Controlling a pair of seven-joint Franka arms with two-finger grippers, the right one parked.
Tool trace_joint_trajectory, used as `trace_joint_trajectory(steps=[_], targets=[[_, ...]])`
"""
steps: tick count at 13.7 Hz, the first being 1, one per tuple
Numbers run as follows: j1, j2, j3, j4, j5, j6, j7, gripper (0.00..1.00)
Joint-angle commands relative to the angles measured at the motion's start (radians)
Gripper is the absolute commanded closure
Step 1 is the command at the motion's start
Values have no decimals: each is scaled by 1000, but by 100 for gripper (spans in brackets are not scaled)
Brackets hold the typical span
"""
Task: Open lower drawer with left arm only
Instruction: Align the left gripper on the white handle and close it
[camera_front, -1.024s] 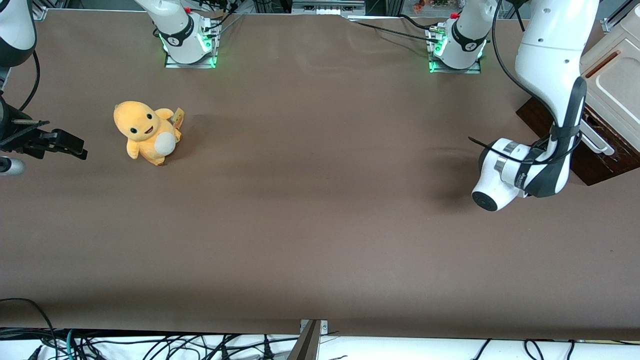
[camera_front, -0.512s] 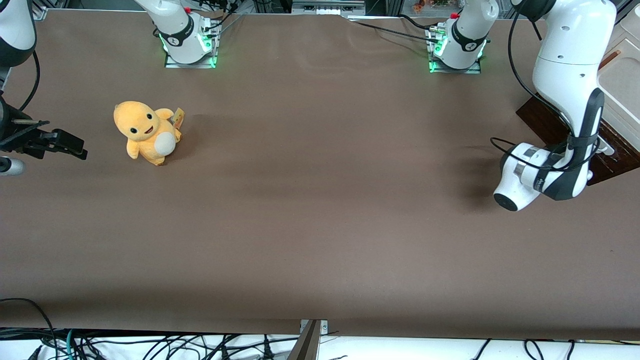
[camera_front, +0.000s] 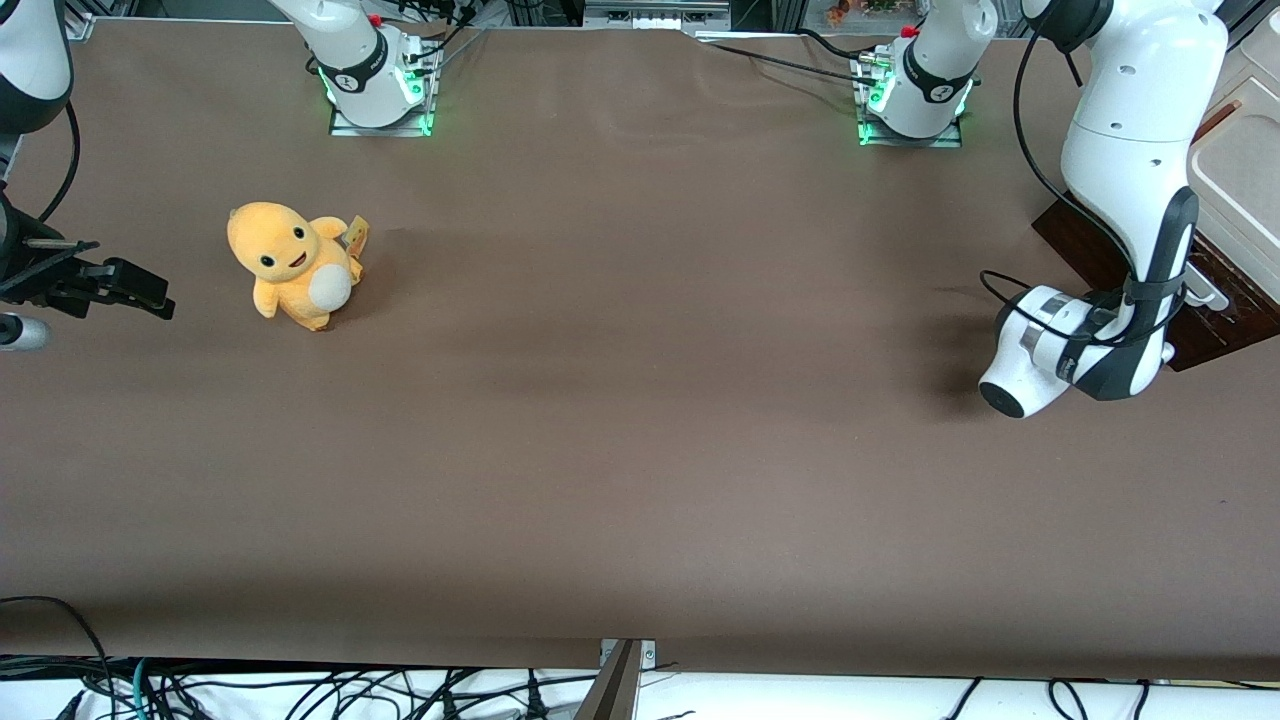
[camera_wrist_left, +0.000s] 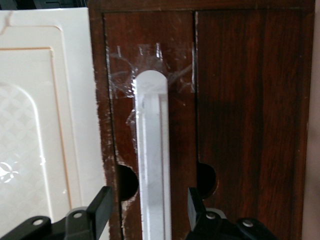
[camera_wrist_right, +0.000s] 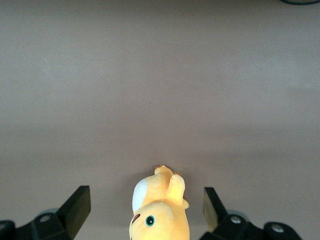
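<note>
Your grey-black end effector (camera_wrist_left: 150, 210) sat spread, straddling the long white bar handle (camera_wrist_left: 151, 150) of the dark brown wooden lower drawer (camera_front: 1210, 325) at the desk's (camera_front: 640, 450) three o'clock edge; closing off-centre could slip off.

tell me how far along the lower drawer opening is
Done: the white left arm has brought its grey-black claw to the dark brown wooden lower drawer, fingers open on either side of the long white bar handle. In hand: lining up the grasp. Left: closing on the handle and pulling; the wrist view shows no pale interior yet.
</note>
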Motion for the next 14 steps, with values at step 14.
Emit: trace_joint_trajectory(steps=[14], targets=[[34, -31, -6, -59, -12, 12, -19, 76]])
